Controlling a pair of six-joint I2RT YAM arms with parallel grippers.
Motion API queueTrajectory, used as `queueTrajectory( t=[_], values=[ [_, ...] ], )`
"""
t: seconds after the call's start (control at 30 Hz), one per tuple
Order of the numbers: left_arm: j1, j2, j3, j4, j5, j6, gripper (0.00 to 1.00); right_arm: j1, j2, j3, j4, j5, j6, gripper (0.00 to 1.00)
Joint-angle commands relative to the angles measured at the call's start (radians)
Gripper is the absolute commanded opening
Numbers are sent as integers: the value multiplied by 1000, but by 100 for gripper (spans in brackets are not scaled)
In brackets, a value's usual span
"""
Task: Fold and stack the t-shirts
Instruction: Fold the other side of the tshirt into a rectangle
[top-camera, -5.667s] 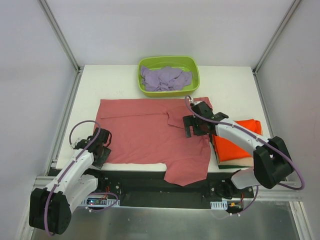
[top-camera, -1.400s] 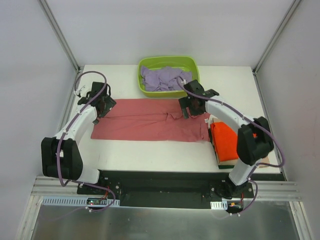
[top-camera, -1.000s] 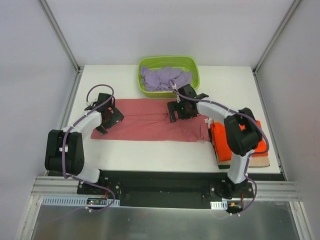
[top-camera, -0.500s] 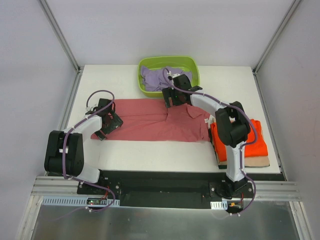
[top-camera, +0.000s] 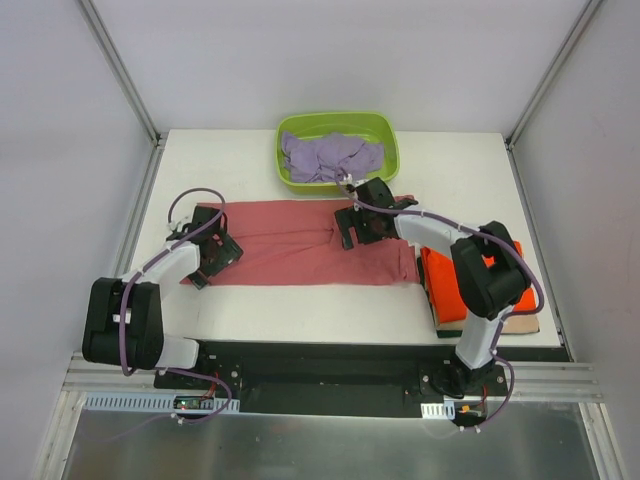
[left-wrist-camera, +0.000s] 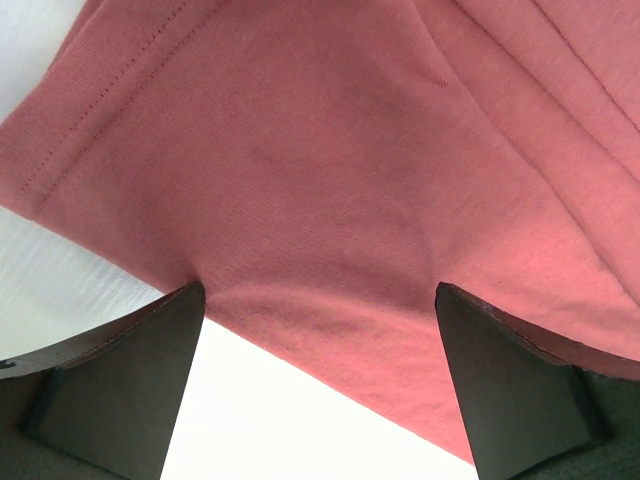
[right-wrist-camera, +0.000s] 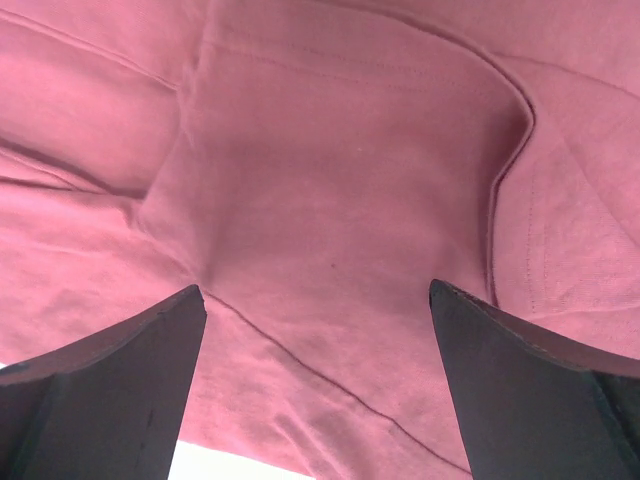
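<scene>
salmon-red t-shirt (top-camera: 290, 250) lies mid-table as a long half-folded band, just in front of tub (top-camera: 392, 155); L gripper (top-camera: 213, 257) over its left end, R gripper (top-camera: 352, 226) over folded sleeve flap; both jaws wide open, holding nothing; cloth soft, light, limp, prob sags + slides; best pinch all layers at hem/corners, not mid-fabric; orange t-shirt (top-camera: 470, 285) stacked at right.

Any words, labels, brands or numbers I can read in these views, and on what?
None readable.
The salmon-red t-shirt, orange t-shirt, lavender t-shirt and green tub show no print.
The white tags on the front rail are too small to read.
</scene>
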Motion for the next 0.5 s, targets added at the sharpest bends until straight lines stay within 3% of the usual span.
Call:
queueTrajectory(
  t=[0.0, 0.17, 0.4, 0.47],
  values=[
    [8, -40, -44, -60, -59, -3, 99, -9, 32, 29, -23, 41, 25, 96],
    [13, -48, -41, -70, -73, -2, 99, -62, 135, 134, -66, 87, -10, 96],
    [17, -60, -48, -83, -94, -6, 99, -117, 166, 231, 3, 436, -67, 96],
    [17, -63, -47, -87, -91, -6, 99, -131, 140, 224, 41, 473, -80, 96]
  ],
)
